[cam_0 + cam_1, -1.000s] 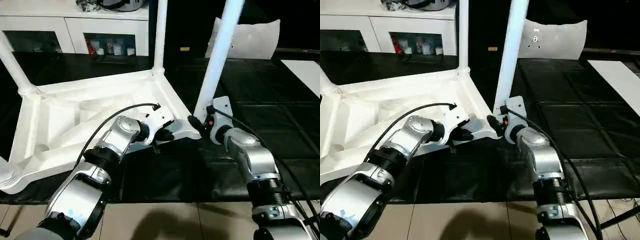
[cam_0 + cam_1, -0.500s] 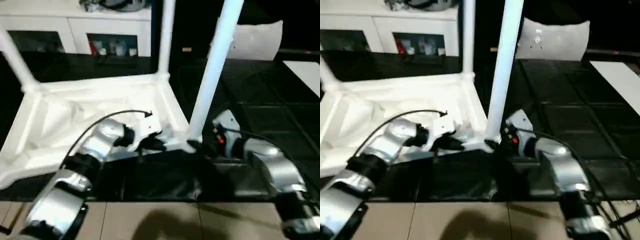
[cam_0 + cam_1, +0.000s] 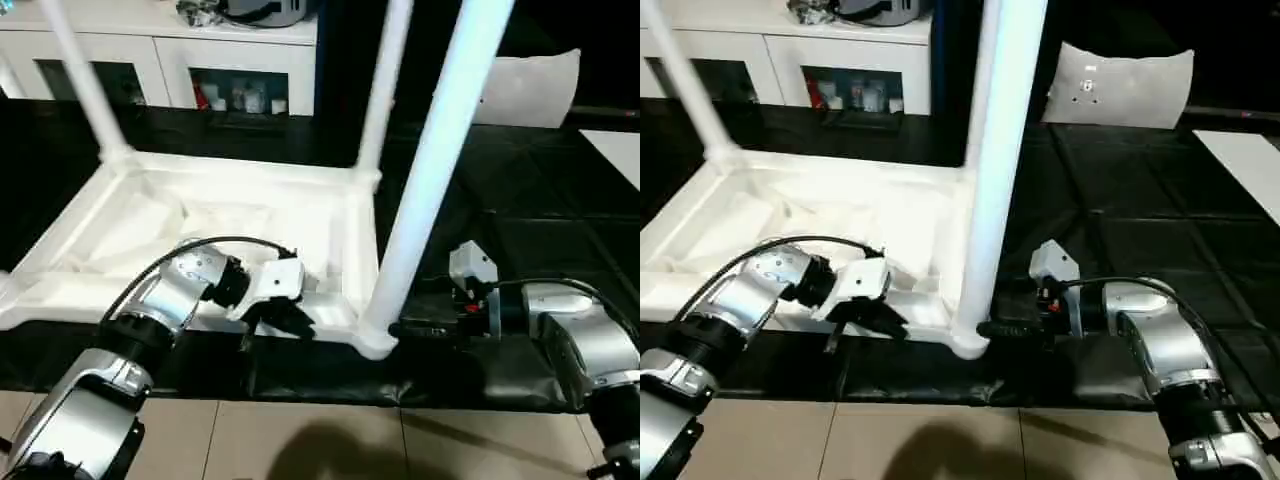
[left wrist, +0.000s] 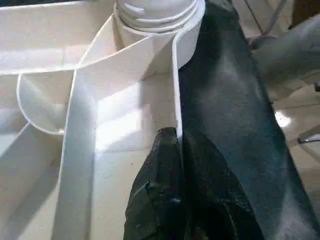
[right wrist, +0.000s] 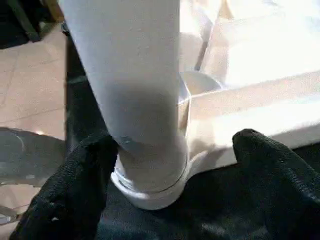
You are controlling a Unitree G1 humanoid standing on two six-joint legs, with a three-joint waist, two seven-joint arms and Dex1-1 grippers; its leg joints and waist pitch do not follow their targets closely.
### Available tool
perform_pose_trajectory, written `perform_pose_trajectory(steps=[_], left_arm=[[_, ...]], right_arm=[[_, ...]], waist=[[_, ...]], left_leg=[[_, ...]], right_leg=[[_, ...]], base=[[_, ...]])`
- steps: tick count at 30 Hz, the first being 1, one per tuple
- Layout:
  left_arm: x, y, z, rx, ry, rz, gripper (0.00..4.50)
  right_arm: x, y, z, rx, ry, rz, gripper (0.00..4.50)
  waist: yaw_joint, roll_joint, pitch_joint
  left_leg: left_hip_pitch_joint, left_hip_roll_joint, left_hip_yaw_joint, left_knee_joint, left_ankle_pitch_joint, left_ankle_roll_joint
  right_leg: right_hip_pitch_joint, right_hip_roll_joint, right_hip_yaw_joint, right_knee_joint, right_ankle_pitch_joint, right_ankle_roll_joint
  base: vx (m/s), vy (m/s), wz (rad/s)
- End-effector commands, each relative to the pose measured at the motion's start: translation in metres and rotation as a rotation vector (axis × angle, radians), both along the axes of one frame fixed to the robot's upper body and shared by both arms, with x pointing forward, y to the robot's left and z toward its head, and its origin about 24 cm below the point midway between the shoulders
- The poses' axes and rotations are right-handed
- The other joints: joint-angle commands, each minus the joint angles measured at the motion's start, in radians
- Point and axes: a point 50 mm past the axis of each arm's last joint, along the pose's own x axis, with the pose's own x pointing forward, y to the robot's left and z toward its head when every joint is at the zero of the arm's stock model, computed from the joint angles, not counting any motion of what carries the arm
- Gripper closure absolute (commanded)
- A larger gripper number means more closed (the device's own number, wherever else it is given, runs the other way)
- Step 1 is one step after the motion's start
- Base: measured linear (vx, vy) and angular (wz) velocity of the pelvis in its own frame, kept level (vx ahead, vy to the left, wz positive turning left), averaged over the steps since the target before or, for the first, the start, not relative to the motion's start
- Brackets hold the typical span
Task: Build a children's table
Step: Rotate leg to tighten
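The children's table (image 3: 200, 215) lies upside down on the black mat, ribbed underside up, with legs standing in its corner sockets. The near-right leg (image 3: 430, 170) rises from the corner closest to me. My left gripper (image 3: 290, 318) is shut on the thin front rim (image 4: 176, 90) of the table, just left of that corner; its black fingers (image 4: 165, 165) pinch the wall from both sides. My right gripper (image 3: 405, 328) is low at the foot of the near-right leg (image 5: 130, 75), open, with one finger (image 5: 75, 190) close by the socket and the other (image 5: 280, 170) well off.
Two more legs stand at the far corners (image 3: 385, 90) (image 3: 85, 80). White cabinets with glass doors (image 3: 250, 70) line the back. A flat grey-white panel (image 3: 535, 85) leans at the back right. The mat's front edge meets tiled floor (image 3: 300, 440).
The table has shifted along with my grippers. My right gripper's fingers stand wider apart at the foot of the leg than a second ago. The left gripper keeps its pinch on the rim.
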Motion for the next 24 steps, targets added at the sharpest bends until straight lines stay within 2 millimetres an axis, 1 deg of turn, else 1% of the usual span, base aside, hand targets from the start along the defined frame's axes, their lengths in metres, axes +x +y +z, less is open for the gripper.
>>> perform_pose_trajectory(steps=[1,2,3,4,5,6,7,8,9,11,12,13,17,18,21,24], left_arm=[[-0.005,-0.010,0.005,0.005,-0.021,-0.100,4.50],[-0.005,-0.010,0.005,0.005,-0.022,-0.101,4.50],[-0.005,-0.010,0.005,0.006,-0.023,-0.104,4.50],[-0.005,-0.010,0.005,0.006,-0.024,-0.105,4.50],[-0.006,-0.010,0.005,0.007,-0.026,-0.107,4.50],[-0.006,-0.010,0.005,0.007,-0.027,-0.108,4.50],[-0.006,-0.010,0.005,0.007,-0.028,-0.109,4.50],[-0.006,-0.009,0.005,0.008,-0.029,-0.111,4.50],[-0.007,-0.009,0.006,0.008,-0.030,-0.111,4.50],[-0.007,-0.010,0.005,0.009,-0.030,-0.113,4.50],[-0.007,-0.010,0.005,0.009,-0.030,-0.114,4.50],[-0.007,-0.010,0.005,0.009,-0.030,-0.115,4.50],[-0.007,-0.011,0.005,0.010,-0.029,-0.116,4.50],[-0.007,-0.011,0.005,0.010,-0.030,-0.116,4.50],[-0.007,-0.011,0.005,0.000,-0.020,-0.106,4.50],[-0.005,-0.011,0.005,-0.001,-0.024,-0.074,4.50]], right_arm=[[0.001,0.003,0.001,0.019,0.009,0.041,0.88],[0.001,0.004,0.001,0.021,0.009,0.044,1.09],[0.001,0.004,0.001,0.027,0.010,0.052,1.09],[0.002,0.006,0.000,0.038,0.020,0.063,1.24],[0.001,0.008,0.000,0.043,0.026,0.077,1.24],[0.001,0.008,0.000,0.044,0.027,0.080,1.29],[0.001,0.009,-0.001,0.048,0.029,0.092,1.29],[0.001,0.011,-0.001,0.052,0.033,0.102,1.55],[0.001,0.012,-0.002,0.054,0.034,0.107,1.55],[0.000,0.013,-0.003,0.057,0.037,0.115,1.77],[0.000,0.013,-0.003,0.058,0.037,0.116,1.77],[0.000,0.014,-0.004,0.060,0.036,0.117,1.98],[0.002,0.015,-0.004,0.068,0.019,0.112,2.15],[0.001,0.016,-0.004,0.071,0.020,0.115,2.39],[-0.004,0.017,-0.004,0.089,0.052,0.147,2.51],[-0.004,0.017,-0.003,0.120,0.054,0.132,2.58]], waist=[[0.000,-0.006,-0.072],[0.000,-0.007,-0.071],[0.002,-0.006,-0.071],[0.004,-0.006,-0.072],[0.005,-0.011,-0.071],[0.006,-0.009,-0.072],[0.006,-0.008,-0.072],[0.006,-0.008,-0.072],[0.006,-0.008,-0.072],[0.007,-0.008,-0.072],[0.007,-0.009,-0.072],[0.007,-0.009,-0.072],[0.006,-0.008,-0.071],[0.006,-0.008,-0.071],[0.006,-0.008,-0.071],[0.006,-0.008,-0.072]], left_leg=[[-0.010,0.065,-0.020,-0.060,0.013,0.098],[-0.010,0.065,-0.020,-0.060,0.013,0.098],[-0.009,0.065,-0.019,-0.060,0.011,0.097],[-0.009,0.064,-0.019,-0.060,0.012,0.093],[-0.009,0.064,-0.019,-0.061,0.011,0.092],[-0.010,0.064,-0.020,-0.060,0.012,0.092],[-0.009,0.066,-0.021,-0.060,0.015,0.091],[-0.009,0.067,-0.021,-0.060,0.015,0.091],[-0.009,0.067,-0.021,-0.061,0.016,0.091],[-0.010,0.065,-0.020,-0.060,0.019,0.090],[-0.011,0.063,-0.019,-0.060,0.018,0.090],[-0.011,0.061,-0.019,-0.060,0.015,0.087],[-0.010,0.062,-0.020,-0.061,0.012,0.085],[-0.010,0.063,-0.020,-0.061,0.010,0.085],[-0.010,0.063,-0.020,-0.061,0.011,0.085],[-0.009,0.066,-0.021,-0.061,0.017,0.087]], right_leg=[[0.076,-0.108,0.091,-0.068,-0.258,0.011],[0.075,-0.107,0.090,-0.069,-0.260,0.014],[0.074,-0.107,0.090,-0.070,-0.265,0.014],[0.075,-0.106,0.090,-0.070,-0.268,0.016],[0.075,-0.106,0.090,-0.072,-0.272,0.020],[0.076,-0.107,0.089,-0.069,-0.270,0.019],[0.075,-0.107,0.090,-0.069,-0.269,0.021],[0.074,-0.107,0.090,-0.069,-0.268,0.022],[0.074,-0.107,0.090,-0.068,-0.265,0.021],[0.074,-0.107,0.091,-0.068,-0.263,0.024],[0.075,-0.107,0.090,-0.069,-0.266,0.027],[0.076,-0.106,0.090,-0.071,-0.276,0.032],[0.075,-0.105,0.089,-0.072,-0.281,0.039],[0.074,-0.105,0.089,-0.073,-0.285,0.040],[0.074,-0.104,0.088,-0.073,-0.285,0.043],[0.073,-0.105,0.090,-0.071,-0.272,0.035]], base=[[0.000,0.000,0.00],[0.000,0.000,0.00],[0.000,0.000,0.00],[0.000,0.000,0.00],[0.000,0.000,0.00],[0.000,0.000,0.00],[0.000,0.000,0.00],[0.000,0.000,0.00],[0.000,0.000,0.00],[0.000,0.000,0.00],[0.000,0.000,0.00],[0.000,0.000,0.00],[0.000,0.000,0.00],[0.000,0.000,0.00],[0.000,0.000,0.00],[0.000,0.000,0.00]])
